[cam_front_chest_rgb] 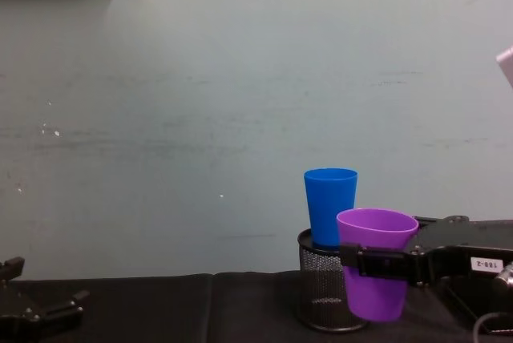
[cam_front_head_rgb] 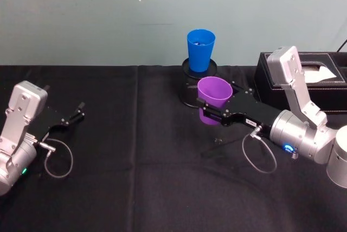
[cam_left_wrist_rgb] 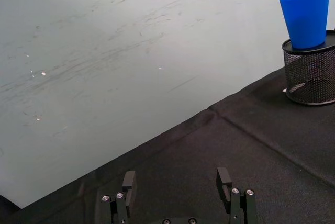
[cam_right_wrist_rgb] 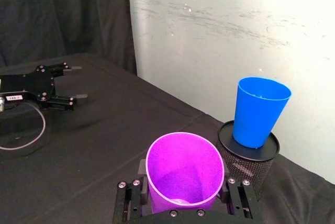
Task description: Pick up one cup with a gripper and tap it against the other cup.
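My right gripper [cam_front_head_rgb: 213, 108] is shut on the purple cup [cam_front_head_rgb: 214, 97], holding it upright and lifted off the black cloth. The same cup [cam_right_wrist_rgb: 184, 170] sits between the jaws in the right wrist view, and its side [cam_front_chest_rgb: 375, 256] shows in the chest view with the gripper [cam_front_chest_rgb: 370, 264] clamped round it. The blue cup [cam_front_head_rgb: 200, 49] stands upright on top of a black mesh pen holder [cam_front_head_rgb: 191, 83], just behind the purple cup; a small gap separates them [cam_front_chest_rgb: 329, 205]. My left gripper [cam_front_head_rgb: 76, 111] rests open at the far left, with nothing between its fingers [cam_left_wrist_rgb: 128, 182].
A black tissue box [cam_front_head_rgb: 320, 80] stands at the back right, behind my right arm. The table is covered in black cloth [cam_front_head_rgb: 135, 178]. A pale wall [cam_front_chest_rgb: 200, 119] rises close behind the table's far edge.
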`<control>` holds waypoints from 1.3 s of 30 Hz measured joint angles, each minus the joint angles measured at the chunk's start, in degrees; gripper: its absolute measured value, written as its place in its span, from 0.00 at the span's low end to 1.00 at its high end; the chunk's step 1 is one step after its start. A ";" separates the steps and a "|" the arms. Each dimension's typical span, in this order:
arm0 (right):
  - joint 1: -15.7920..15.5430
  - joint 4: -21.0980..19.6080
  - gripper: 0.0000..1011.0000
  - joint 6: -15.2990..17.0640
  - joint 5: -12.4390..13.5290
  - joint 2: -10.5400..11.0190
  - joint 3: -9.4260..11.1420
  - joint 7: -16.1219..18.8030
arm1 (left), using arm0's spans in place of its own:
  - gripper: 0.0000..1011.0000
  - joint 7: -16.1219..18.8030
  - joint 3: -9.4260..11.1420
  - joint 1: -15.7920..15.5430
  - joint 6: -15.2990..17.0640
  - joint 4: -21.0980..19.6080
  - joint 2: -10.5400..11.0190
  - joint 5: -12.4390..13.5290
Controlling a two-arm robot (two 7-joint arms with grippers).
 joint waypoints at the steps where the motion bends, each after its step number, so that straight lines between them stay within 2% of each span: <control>1: 0.00 0.00 0.73 -0.01 0.00 0.00 0.00 0.00 | 0.99 0.00 0.00 0.00 0.00 0.00 0.00 0.00; 39: -0.02 0.07 0.73 -0.12 -0.06 -0.03 -0.03 0.00 | 0.99 0.00 0.00 0.00 0.00 0.00 0.00 0.00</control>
